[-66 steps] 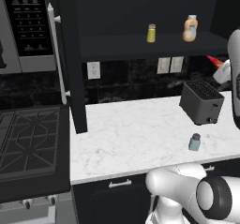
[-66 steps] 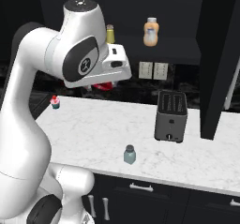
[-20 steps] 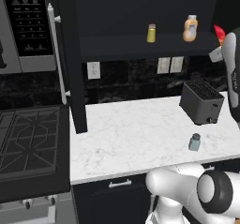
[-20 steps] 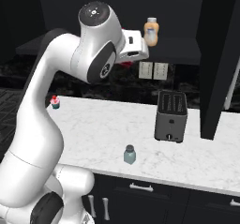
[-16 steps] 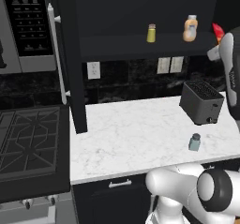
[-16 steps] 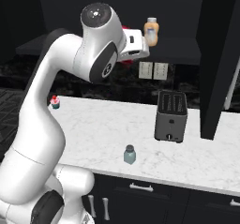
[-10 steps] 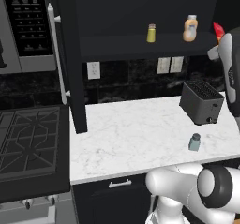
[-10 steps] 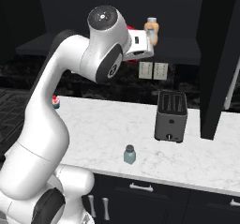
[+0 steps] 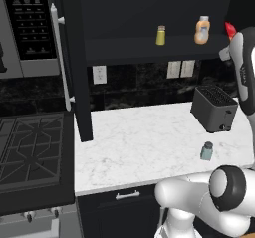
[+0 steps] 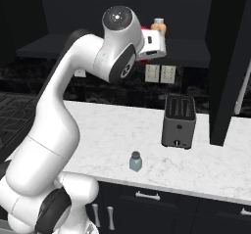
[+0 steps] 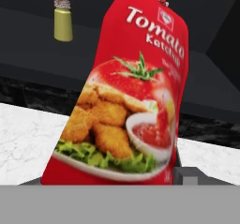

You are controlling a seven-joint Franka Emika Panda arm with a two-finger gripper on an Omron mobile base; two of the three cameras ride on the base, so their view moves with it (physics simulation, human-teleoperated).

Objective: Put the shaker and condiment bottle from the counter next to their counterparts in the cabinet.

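The condiment bottle (image 11: pixel 129 96), red with a ketchup label, fills the middle of the hand view and is carried high by the gripper (image 10: pixel 153 46). In the left base view its red tip (image 9: pixel 229 30) pokes out at the upper right edge, level with the cabinet (image 9: pixel 149 13) shelf. The fingers are hidden behind the bottle, so I take them to be closed on it, since it hangs in the air at the hand.

The step in hand looks like the delivery of the ketchup: lift done, placing not yet. Next the arm should carry it in over the shelf and set it upright just beside the orange-beige bottle (image 9: pixel 201 30), without knocking it or the yellow shaker (image 9: pixel 160 35) further left.

The blue-grey shaker (image 9: pixel 206 151) waits on the counter (image 9: pixel 139 142), in front of the toaster (image 9: pixel 215 108), at the lower right of the left base view.

Compared with 3.3 s ago, the arm has risen and reached towards the shelf; the shaker has not moved.
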